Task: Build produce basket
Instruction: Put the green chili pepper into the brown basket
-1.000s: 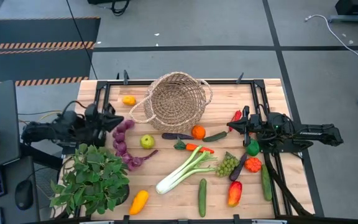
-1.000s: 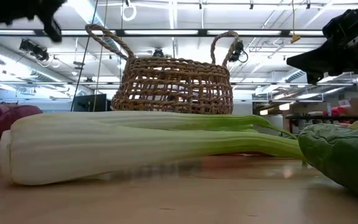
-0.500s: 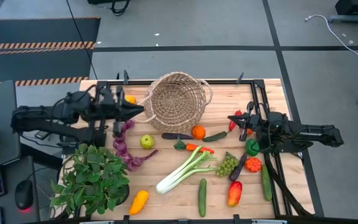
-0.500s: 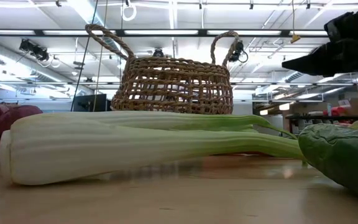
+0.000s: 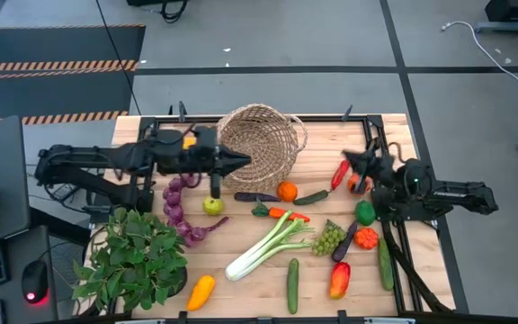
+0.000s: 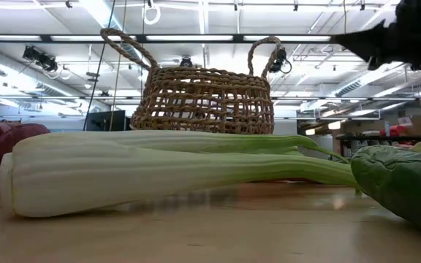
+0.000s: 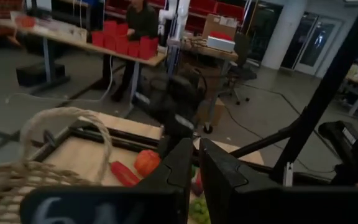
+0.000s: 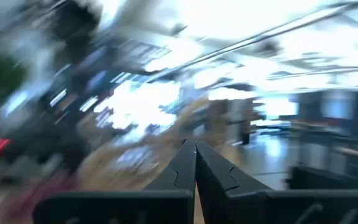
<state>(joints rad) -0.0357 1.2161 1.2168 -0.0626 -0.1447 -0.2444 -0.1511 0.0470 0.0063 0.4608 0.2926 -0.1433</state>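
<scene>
Tan open-weave straw basket sits at the far middle of the pale wooden table, empty. Scattered on the near side of it lie the colourful fruits and vegetables, among them a pale green leek, an orange and a green apple. Left gripper hangs at the basket's left edge, fingers together and holding nothing. Right gripper hovers above the table's right side near a red pepper, fingers pressed shut and empty.
</scene>
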